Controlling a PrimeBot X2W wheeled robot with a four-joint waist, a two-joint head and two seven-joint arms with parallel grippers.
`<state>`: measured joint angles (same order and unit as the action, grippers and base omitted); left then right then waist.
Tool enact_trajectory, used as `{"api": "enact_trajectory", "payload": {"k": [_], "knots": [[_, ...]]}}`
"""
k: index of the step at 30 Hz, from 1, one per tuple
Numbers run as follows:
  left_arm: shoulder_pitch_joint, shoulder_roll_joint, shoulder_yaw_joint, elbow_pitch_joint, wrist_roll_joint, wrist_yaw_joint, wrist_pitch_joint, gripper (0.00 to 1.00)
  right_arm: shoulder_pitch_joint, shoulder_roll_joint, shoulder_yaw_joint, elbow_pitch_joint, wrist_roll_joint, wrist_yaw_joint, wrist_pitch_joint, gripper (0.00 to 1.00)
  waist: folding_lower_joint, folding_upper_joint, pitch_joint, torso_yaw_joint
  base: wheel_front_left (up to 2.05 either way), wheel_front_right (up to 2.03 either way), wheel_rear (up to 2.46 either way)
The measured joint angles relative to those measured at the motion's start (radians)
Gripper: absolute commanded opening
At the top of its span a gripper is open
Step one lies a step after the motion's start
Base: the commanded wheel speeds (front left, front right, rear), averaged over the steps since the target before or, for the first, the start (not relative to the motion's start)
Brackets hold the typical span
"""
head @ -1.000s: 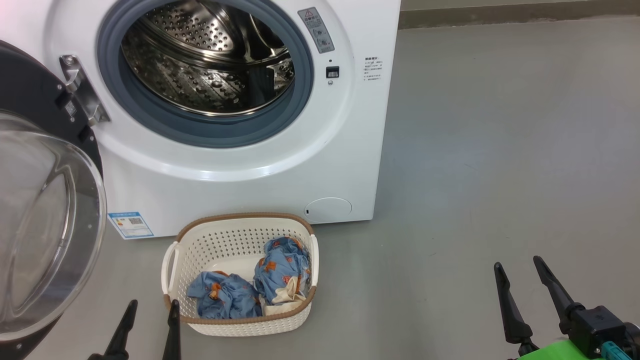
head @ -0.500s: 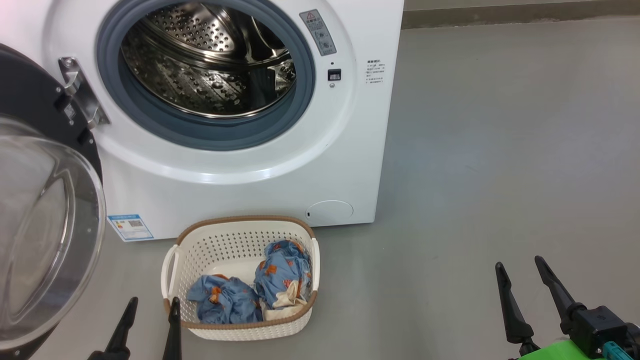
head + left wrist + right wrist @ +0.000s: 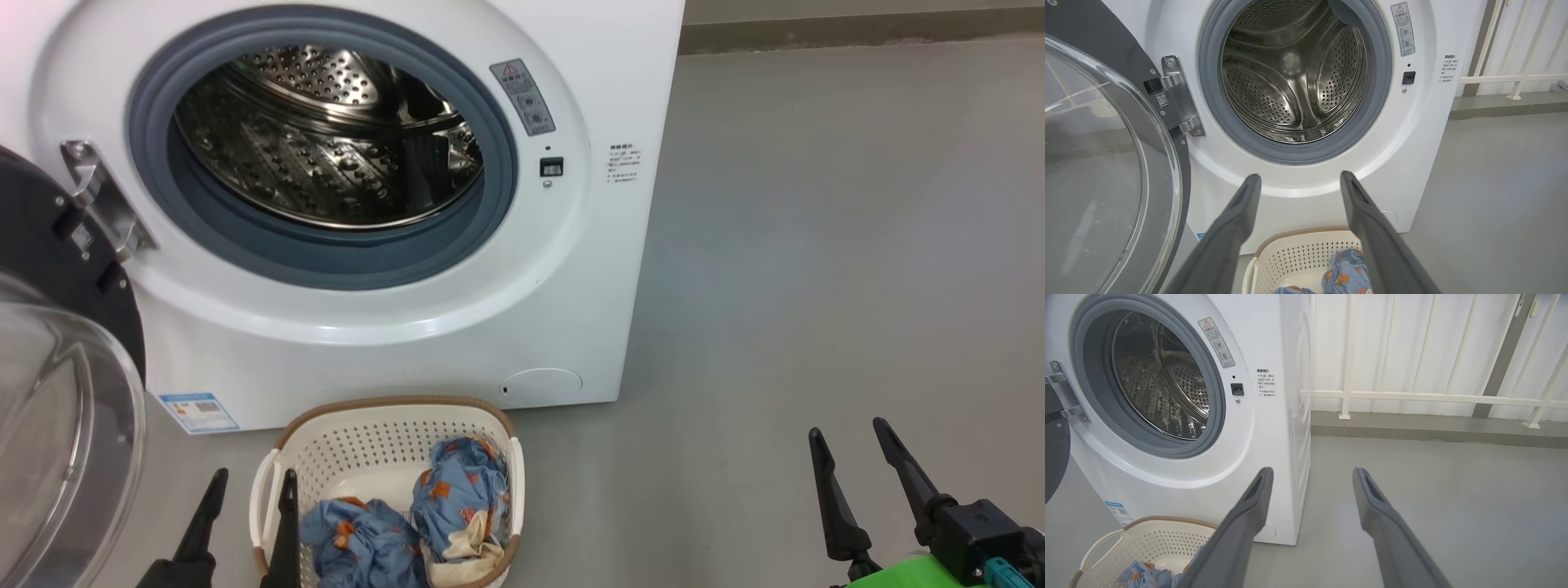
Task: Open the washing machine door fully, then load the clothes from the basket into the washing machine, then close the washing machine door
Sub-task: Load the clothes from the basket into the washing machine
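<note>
The white washing machine (image 3: 571,269) stands with its steel drum (image 3: 326,147) exposed. Its door (image 3: 57,425) is swung out to the left, black rim and glass bowl facing me; the door (image 3: 1106,163) also shows in the left wrist view. On the floor before the machine sits the cream basket (image 3: 384,425) holding two light blue bundles of clothes (image 3: 453,498). My left gripper (image 3: 253,482) stands open just left of the basket's near corner, empty. My right gripper (image 3: 849,437) is open over bare floor at the lower right, far from the basket (image 3: 1151,543).
Grey floor (image 3: 816,245) spreads to the right of the machine. Behind it runs a low kerb with a white railing (image 3: 1412,396) and wall panels. The open door blocks the left side.
The whole head picture has shifted down and the machine looks nearer, so the camera moved. Both grippers keep their places in the picture, still open.
</note>
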<state>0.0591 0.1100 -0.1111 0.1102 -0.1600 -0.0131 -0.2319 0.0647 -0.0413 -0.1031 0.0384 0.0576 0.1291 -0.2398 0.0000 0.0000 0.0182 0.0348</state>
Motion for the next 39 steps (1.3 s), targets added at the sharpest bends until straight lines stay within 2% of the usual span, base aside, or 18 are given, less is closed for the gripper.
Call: {"api": "enact_trajectory", "payload": {"k": [29, 33, 39], "knots": [[-0.009, 0.015, -0.028, 0.026, -0.012, 0.008, -0.005, 1.0, -0.002, 0.0, 0.001, 0.004, 0.007, 0.0, -0.009, 1.0, 0.0, 0.0, 0.019, -0.005, 0.05, -0.05, 0.0], [-0.057, 0.011, -0.067, 0.095, -0.021, -0.026, 0.038, 1.0, -0.005, 0.0, 0.011, 0.0, 0.007, 0.0, -0.009, 1.0, 0.0, 0.0, 0.041, -0.005, 0.0, 0.0, 0.0], [-0.192, -0.021, -0.178, 0.31, -0.051, -0.09, 0.118, 1.0, -0.067, -0.001, 0.044, -0.008, 0.007, 0.0, -0.009, 1.0, 0.0, 0.0, 0.099, -0.011, 0.0, 0.0, 0.0]]}}
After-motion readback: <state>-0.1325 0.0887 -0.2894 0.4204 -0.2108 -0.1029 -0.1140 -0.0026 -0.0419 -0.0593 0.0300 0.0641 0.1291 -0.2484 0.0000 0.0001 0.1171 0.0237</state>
